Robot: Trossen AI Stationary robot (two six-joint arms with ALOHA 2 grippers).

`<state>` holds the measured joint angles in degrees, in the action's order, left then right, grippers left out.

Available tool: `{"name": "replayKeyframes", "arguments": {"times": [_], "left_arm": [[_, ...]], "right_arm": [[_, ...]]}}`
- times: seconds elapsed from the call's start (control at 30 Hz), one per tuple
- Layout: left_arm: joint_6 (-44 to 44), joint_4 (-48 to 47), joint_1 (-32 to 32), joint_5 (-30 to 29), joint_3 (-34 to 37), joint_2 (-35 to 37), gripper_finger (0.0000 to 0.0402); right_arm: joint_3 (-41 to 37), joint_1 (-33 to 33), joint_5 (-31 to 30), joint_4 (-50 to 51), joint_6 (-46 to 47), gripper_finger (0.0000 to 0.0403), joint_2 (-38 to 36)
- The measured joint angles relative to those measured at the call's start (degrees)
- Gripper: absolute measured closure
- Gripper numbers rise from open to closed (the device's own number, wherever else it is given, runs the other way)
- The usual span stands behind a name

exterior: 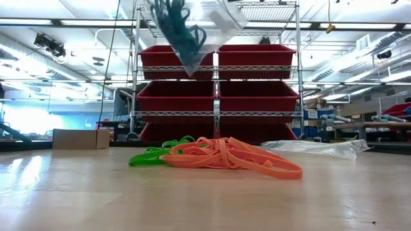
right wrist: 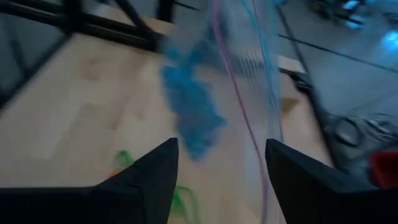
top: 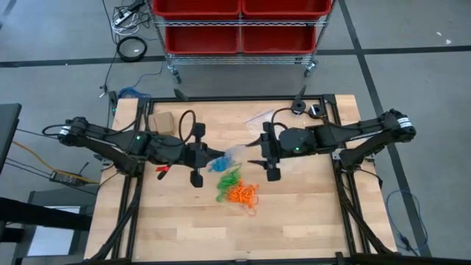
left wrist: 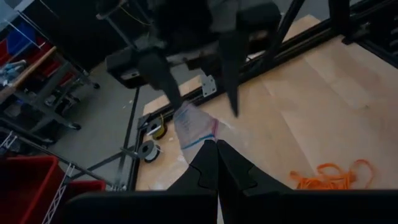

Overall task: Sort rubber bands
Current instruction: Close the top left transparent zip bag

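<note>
Lying nearest on the table (exterior: 77, 199), around its middle, the orange rubber bands (exterior: 234, 157) and green rubber bands (exterior: 154, 155) are heaped touching each other. They look light, floppy and tangled, so a pinch at a pile's edge would likely lift several. Above them, the blue rubber bands (right wrist: 189, 106) hang inside a clear zip bag (left wrist: 194, 127), which the left gripper (left wrist: 216, 163) pinches by an edge with fingers pressed together. The right gripper (right wrist: 221, 165) faces it, fingers spread, just beside the bag. Bare wood lies toward the near edge; a cardboard box (top: 162, 121) and another bag (exterior: 314, 147) sit farther back.
</note>
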<state>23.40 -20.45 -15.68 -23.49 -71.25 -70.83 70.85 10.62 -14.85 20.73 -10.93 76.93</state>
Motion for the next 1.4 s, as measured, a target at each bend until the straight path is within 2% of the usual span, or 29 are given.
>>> {"name": "replayKeyframes", "arguments": {"times": [0.27,0.47,0.57,0.7,1.07,1.23,1.4], "left_arm": [[0.02,-3.66,0.0,0.0,-0.95,0.0,0.0401],[0.45,-3.51,0.0,0.72,-0.95,0.0,0.0401],[1.02,-3.38,0.0,1.36,-0.95,0.0,0.0401],[1.85,-3.41,-0.07,1.84,-0.95,0.0,0.0401],[3.78,-3.06,-0.07,3.01,-0.95,0.0,0.0401],[4.83,-1.95,-0.07,3.34,-0.95,0.0,0.0401],[4.89,-1.8,-0.07,3.96,-1.02,0.0,0.0401]], "right_arm": [[0.02,-0.41,-2.05,-1.09,-2.64,0.0184,-0.59],[0.02,-3.07,-1.78,2.9,0.66,0.0143,-0.57],[0.02,-4.86,1.87,3.57,2.54,0.0122,-0.57],[0.02,-7.02,7.67,3.67,4.06,0.0117,-0.22],[0.02,-11.96,23.49,3.35,6.04,0.0146,-0.04],[0.02,-12.47,26.21,3.18,6.34,0.0163,2.15],[-0.02,-12.55,26.46,2.03,5.35,0.0174,4.92]]}}
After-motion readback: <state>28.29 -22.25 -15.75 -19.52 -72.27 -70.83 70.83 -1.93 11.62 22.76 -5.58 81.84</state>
